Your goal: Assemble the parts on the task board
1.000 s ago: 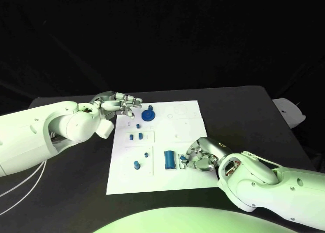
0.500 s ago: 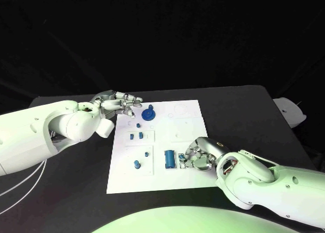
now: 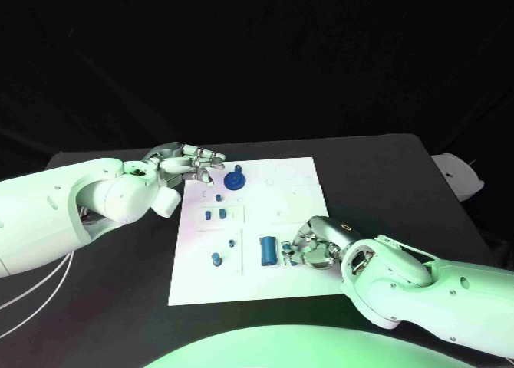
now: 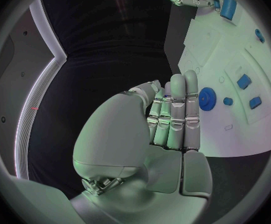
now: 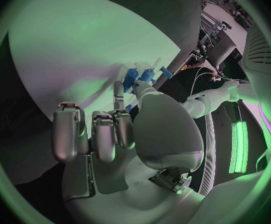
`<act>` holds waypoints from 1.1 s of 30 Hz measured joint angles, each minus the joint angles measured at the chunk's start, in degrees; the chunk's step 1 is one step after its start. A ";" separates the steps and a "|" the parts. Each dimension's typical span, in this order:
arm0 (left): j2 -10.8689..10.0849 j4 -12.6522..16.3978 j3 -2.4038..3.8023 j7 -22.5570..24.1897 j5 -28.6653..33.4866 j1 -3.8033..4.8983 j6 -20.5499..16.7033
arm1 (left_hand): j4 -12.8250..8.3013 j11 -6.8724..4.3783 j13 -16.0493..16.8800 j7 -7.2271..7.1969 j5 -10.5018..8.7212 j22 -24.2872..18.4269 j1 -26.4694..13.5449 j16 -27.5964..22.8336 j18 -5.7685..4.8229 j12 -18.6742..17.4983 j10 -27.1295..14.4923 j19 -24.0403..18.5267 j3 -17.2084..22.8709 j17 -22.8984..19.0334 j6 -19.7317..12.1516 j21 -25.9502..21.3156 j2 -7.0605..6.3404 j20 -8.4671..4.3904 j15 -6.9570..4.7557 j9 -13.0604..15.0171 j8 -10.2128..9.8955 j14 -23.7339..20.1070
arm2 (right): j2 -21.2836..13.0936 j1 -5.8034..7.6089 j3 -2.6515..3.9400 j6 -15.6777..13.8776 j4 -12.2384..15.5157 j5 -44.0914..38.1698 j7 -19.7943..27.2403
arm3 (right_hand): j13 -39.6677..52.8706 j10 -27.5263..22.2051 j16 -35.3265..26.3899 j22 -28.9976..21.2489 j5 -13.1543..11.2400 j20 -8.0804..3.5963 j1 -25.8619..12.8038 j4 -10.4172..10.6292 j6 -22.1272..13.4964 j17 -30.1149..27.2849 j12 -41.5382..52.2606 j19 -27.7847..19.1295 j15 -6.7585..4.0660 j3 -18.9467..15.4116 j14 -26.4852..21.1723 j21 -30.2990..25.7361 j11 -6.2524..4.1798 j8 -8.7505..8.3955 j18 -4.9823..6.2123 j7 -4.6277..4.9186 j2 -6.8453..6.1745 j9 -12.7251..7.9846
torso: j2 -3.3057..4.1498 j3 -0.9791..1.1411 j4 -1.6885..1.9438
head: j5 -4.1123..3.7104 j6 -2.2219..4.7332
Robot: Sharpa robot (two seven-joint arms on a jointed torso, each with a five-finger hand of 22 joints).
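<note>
Seen from above, left to right. At the far left corner of the task board, the left hand, fingers bunched close with nothing visibly in them; hovering just off the board's edge beside a round blue gear. In the left wrist view, fingers held straight and pressed together, empty, the gear just past their tips.

Further along, toward the board's near right side, the right hand curled over the white surface, pinching a small blue part. Just left of it, lying flat, a larger blue block. In the right wrist view, fingers bent down over the board with blue pieces at the tips; exact grasp hard to make out there, probably a thumb-and-finger pinch.

Step in hand, as a judgement: seating or picking the small part beside the block, right hand working, left hand waiting. Next move likely calling for a fine, steady press or lift without nudging the neighbouring block.

Counted in the head view: one board; one gear; one large block; two small rectangular pieces mid-board; two tiny pieces above them, one just behind the gear; two small round pieces near the lower left; one pinched part. Two hands.
</note>
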 measured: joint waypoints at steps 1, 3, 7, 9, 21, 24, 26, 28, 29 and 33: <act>0.01 0.00 0.00 -0.01 0.00 0.00 0.00 | 0.00 0.00 0.00 0.00 0.00 0.00 0.00 0.00 -0.01 0.00 0.00 0.00 0.00 0.00 0.00 0.00 0.00 0.00 0.00 0.00 0.00 0.00 | 0.01 0.00 0.00 0.08 -0.04 0.00 -0.04 | 0.00 0.00 0.00 0.00 0.00 0.00 -0.37 0.07 0.09 0.00 0.00 0.00 0.00 -0.07 0.00 0.00 0.00 0.02 0.00 -0.09 0.24 0.06 | -0.01 0.00 0.00 | -0.02 0.00; 0.04 0.02 0.00 -0.02 0.00 0.00 0.01 | 0.00 0.00 0.00 0.00 0.00 0.00 0.00 0.00 0.00 0.00 0.00 0.00 0.00 0.00 0.00 0.00 0.00 0.00 0.00 0.00 0.00 0.00 | 0.03 0.00 0.01 0.24 -0.05 -0.02 -0.14 | 0.00 0.00 0.00 0.00 0.01 0.00 -0.38 0.31 0.12 0.00 0.00 0.00 0.00 -0.31 0.00 0.00 0.00 0.04 0.00 -0.12 0.24 0.14 | -0.01 0.00 0.00 | -0.05 0.00; 0.06 0.05 0.00 -0.03 0.00 0.01 0.04 | 0.00 0.00 0.00 0.00 0.00 0.00 0.00 0.00 0.00 0.00 0.00 0.00 0.00 0.00 0.00 0.00 0.00 0.00 0.00 0.00 0.00 0.00 | 0.07 0.00 0.01 0.58 -0.09 -0.03 -0.31 | 0.00 0.00 0.00 0.00 0.34 0.00 -1.61 0.78 0.31 0.00 0.00 0.00 0.00 -0.78 0.00 0.00 0.00 0.25 0.00 -0.31 0.41 0.49 | -0.01 0.02 -0.01 | -0.05 -0.01; 0.07 0.05 0.00 -0.04 0.00 0.01 0.05 | 0.00 0.00 0.00 0.00 0.00 0.00 0.00 0.00 -0.01 0.00 0.00 0.00 0.00 0.00 0.00 0.00 0.00 0.00 0.00 0.00 0.00 0.00 | 0.11 -0.01 0.01 0.71 -0.11 -0.04 -0.38 | 0.00 0.03 0.00 0.00 1.32 0.00 -2.56 1.12 0.62 0.00 0.00 0.00 0.00 -1.16 0.00 0.00 -0.03 0.63 0.00 -0.23 0.43 0.69 | -0.01 0.02 -0.02 | -0.06 -0.01; 0.22 -0.02 0.00 -0.08 0.00 0.01 0.16 | 0.16 -0.21 -0.06 0.02 0.00 0.00 0.00 0.00 -0.01 0.00 -0.21 0.00 0.16 0.00 -0.40 0.00 0.00 0.00 0.19 0.00 0.00 -0.19 | 0.47 -0.05 -0.05 1.10 -0.27 -1.03 -0.95 | 0.00 0.01 0.00 0.04 -3.52 0.00 -6.25 1.07 0.69 -0.01 0.00 0.00 0.00 -6.66 0.00 -0.29 -0.42 1.54 0.00 -0.26 1.30 1.86 | -0.01 0.02 0.01 | -0.20 -0.03; 0.24 -0.03 0.00 -0.09 0.00 0.01 0.19 | 0.16 -0.21 -0.06 0.02 0.00 0.00 0.00 0.00 -0.01 0.00 -0.21 0.00 0.16 0.00 -0.40 0.00 0.00 0.00 0.19 0.00 0.00 -0.19 | 0.49 -0.05 -0.05 1.08 -0.27 -1.29 -1.03 | 0.00 0.01 0.00 0.04 -6.43 0.00 -6.78 1.08 0.69 -0.01 0.00 0.00 0.00 -7.99 0.00 -0.29 -0.42 1.55 0.00 -0.26 1.83 2.06 | -0.01 0.01 0.01 | -0.14 -0.03; 0.24 -0.03 0.00 -0.10 0.00 0.00 0.21 | 0.16 -0.21 -0.06 0.02 0.00 0.00 0.00 0.00 -0.01 0.00 -0.21 0.00 0.16 0.00 -0.40 0.00 0.00 0.00 0.19 0.00 0.00 -0.19 | 0.49 -0.05 -0.05 1.04 -0.26 -1.45 -1.04 | 0.00 0.01 0.00 0.04 -7.47 0.00 -6.78 1.07 0.69 -0.01 0.00 0.00 0.00 -8.55 0.00 -0.29 -0.42 1.55 0.00 -0.26 1.83 2.15 | -0.02 0.01 0.01 | -0.13 -0.03; 0.24 -0.03 0.00 -0.11 0.00 -0.01 0.23 | 0.16 -0.21 -0.05 0.02 0.00 0.00 0.00 0.00 -0.02 0.00 -0.21 0.00 0.16 0.00 -0.40 0.00 0.00 0.00 0.19 0.00 0.00 -0.19 | 0.48 -0.05 -0.05 0.95 -0.20 -1.63 -1.04 | 0.00 0.01 0.00 0.04 -7.69 0.00 -6.78 1.07 0.69 -0.01 0.00 0.00 0.00 -8.55 0.00 -0.29 -0.42 1.56 0.00 -0.26 1.83 2.22 | -0.02 0.01 0.00 | -0.13 -0.03; 0.24 -0.04 0.00 -0.11 0.00 0.00 0.24 | 0.16 -0.21 -0.05 0.02 0.00 0.00 0.00 0.00 -0.01 0.00 -0.21 0.00 0.16 0.00 -0.40 0.00 0.00 0.00 0.19 0.00 0.00 -0.19 | 0.45 -0.05 -0.05 0.90 -0.15 -1.70 -1.04 | 0.00 0.01 0.00 0.03 -7.69 0.00 -6.78 1.07 0.69 -0.01 0.00 0.00 0.00 -8.55 0.00 -0.29 -0.42 1.56 0.00 -0.26 1.83 2.25 | -0.03 0.01 -0.01 | -0.13 -0.03; 0.24 -0.04 0.00 -0.12 0.00 0.00 0.27 | 0.16 -0.21 -0.05 0.02 0.00 0.00 0.00 0.00 -0.01 0.00 -0.21 0.00 0.16 0.00 -0.40 0.00 0.00 0.00 0.19 0.00 0.00 -0.19 | 0.19 -0.05 -0.05 0.63 0.32 -2.07 -0.89 | 0.00 0.01 0.00 0.03 -7.69 0.00 -6.76 0.82 0.68 -0.01 0.00 0.00 0.00 -8.80 0.00 -0.29 -0.42 1.80 0.00 -0.28 1.84 2.26 | -0.04 0.01 -0.02 | -0.14 0.00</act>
